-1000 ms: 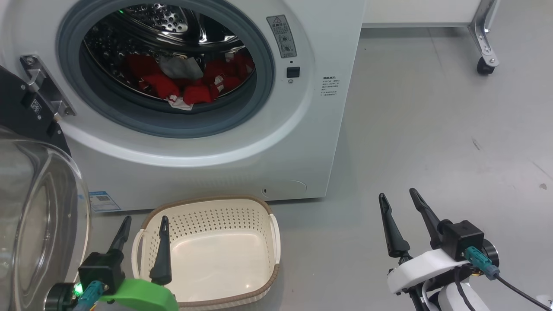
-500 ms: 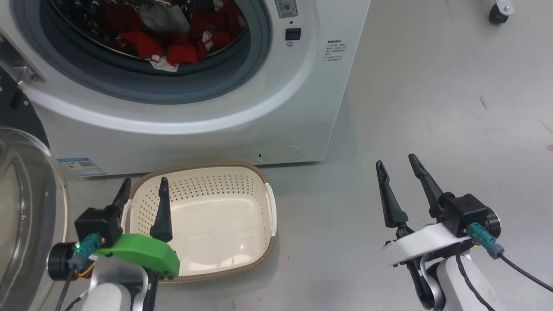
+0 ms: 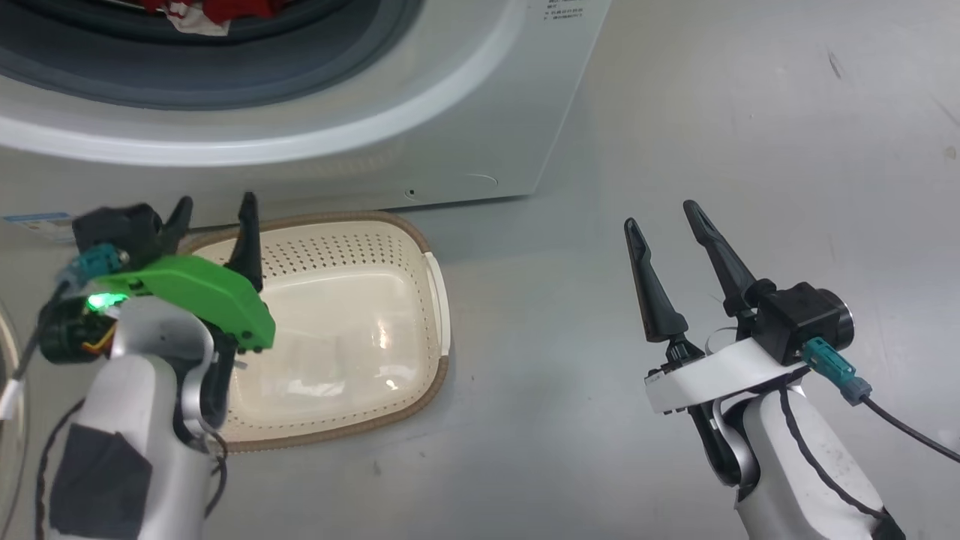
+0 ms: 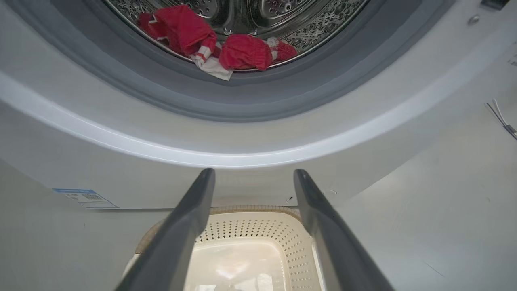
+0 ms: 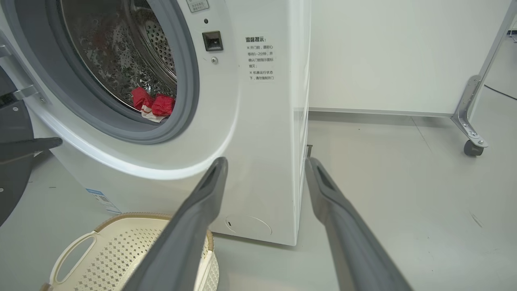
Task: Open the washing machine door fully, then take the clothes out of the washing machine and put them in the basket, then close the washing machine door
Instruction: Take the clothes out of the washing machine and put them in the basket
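The red garments with white trim (image 4: 242,52) are still heaped at the front lip of the steel drum in the big white front-loading washing machine (image 3: 450,97), so nothing has been unloaded. The small cream perforated basket with the brown rim (image 3: 337,251) stands empty on the floor, right against the foot of the machine. The glossy black-rimmed round door (image 5: 12,117) is swung out to the machine's hinge side.

In the last second my head camera has tipped down, so the drum mouth now sits at the very top of that view. Nothing on the floor has moved. My left claw (image 3: 215,201) has swept forward over the basket towards the machine front. It is spread wide and holds nothing. My right claw (image 3: 660,214) is also released and empty, hovering off the machine's free corner. I read this as lining up for the first reach into the drum.
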Tool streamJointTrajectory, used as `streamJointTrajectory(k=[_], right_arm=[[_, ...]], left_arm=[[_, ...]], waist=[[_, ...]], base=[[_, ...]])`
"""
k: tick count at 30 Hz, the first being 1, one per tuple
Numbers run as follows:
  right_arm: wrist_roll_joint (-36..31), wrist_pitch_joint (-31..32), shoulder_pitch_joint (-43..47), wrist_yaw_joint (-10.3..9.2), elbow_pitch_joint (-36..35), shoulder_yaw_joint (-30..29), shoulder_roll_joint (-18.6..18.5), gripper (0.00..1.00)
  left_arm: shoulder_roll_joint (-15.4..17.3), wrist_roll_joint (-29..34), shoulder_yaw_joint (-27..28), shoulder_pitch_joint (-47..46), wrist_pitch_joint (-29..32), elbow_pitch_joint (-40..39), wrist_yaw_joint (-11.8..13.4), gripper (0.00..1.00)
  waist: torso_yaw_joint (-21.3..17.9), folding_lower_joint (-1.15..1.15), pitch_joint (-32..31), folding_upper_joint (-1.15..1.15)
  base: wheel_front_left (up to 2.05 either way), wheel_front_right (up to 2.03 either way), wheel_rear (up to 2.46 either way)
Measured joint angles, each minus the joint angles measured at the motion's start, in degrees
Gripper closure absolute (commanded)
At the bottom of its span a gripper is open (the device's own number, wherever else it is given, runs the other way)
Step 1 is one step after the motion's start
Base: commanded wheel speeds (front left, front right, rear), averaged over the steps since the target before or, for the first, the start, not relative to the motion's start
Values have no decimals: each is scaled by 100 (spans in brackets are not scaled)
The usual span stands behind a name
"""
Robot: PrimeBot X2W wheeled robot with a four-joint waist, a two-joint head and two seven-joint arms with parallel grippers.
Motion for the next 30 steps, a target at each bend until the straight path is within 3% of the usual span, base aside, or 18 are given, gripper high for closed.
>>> streamJointTrajectory(k=[13, 30], right_arm=[[461, 0, -642, 4, -143, 381, -7, 0], [987, 0, -1040, -58, -171, 825, -4, 0]], left_arm=[[589, 0, 399, -1848, 403, 356, -116, 0], [1267, 148, 617, -3466, 571, 1063, -285, 0]], waist=[[-525, 0, 903, 0], [-1363, 0, 1421, 0]], base=[[0, 0, 0], [0, 0, 0]])
